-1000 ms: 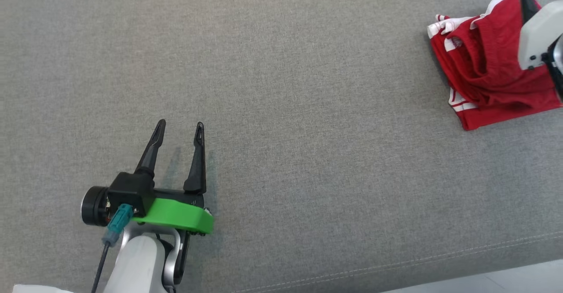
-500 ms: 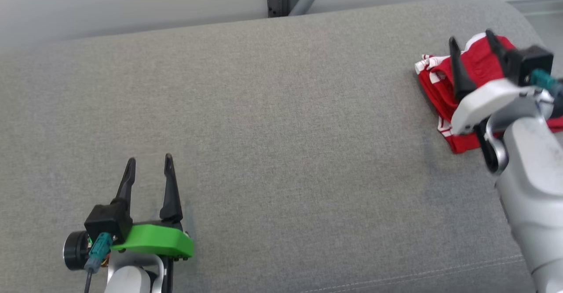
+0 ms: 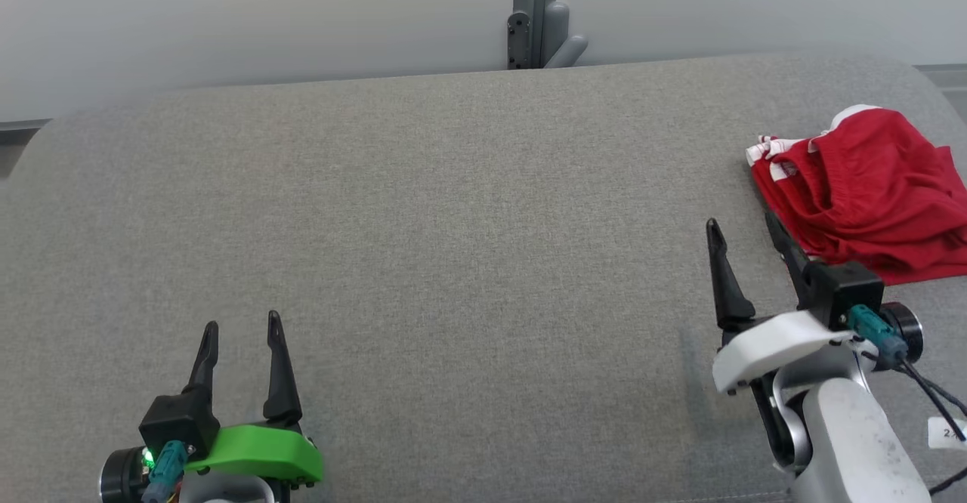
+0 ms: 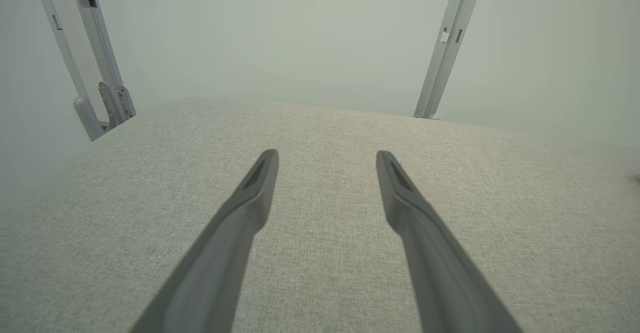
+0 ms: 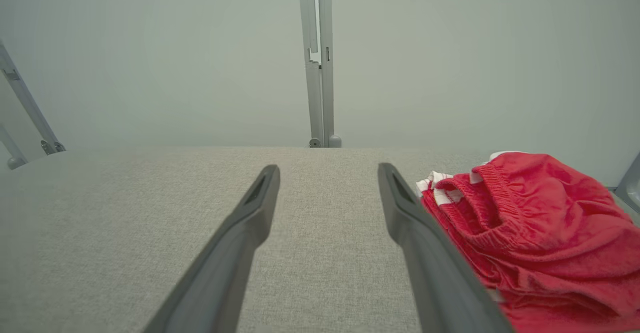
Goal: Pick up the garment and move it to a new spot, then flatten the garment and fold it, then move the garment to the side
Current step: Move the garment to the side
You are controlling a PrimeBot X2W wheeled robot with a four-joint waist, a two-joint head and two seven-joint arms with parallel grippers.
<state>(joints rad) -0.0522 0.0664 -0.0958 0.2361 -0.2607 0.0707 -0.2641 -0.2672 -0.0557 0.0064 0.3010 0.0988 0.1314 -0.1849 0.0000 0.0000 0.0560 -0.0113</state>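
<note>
The garment (image 3: 869, 193) is red cloth with white stripes, folded into a small pile at the far right of the grey padded table (image 3: 453, 223). In the right wrist view the garment (image 5: 530, 233) lies just right of my right finger. My right gripper (image 3: 742, 222) stands open and empty near the pile's lower left corner, clear of the cloth. At the lower left my left gripper (image 3: 240, 325) is also open and empty over bare fabric, with its fingers (image 4: 250, 208) spread apart in the left wrist view.
A grey metal post with a bracket (image 3: 536, 16) rises behind the table's far edge, against a pale wall. More slanted posts (image 4: 95, 53) stand beyond the left end. A white label (image 3: 948, 433) and black cables hang by my right forearm.
The head camera has tilted up, so the wall and post came into view. My right gripper drew back from over the garment to its lower left side. Both grippers stayed open.
</note>
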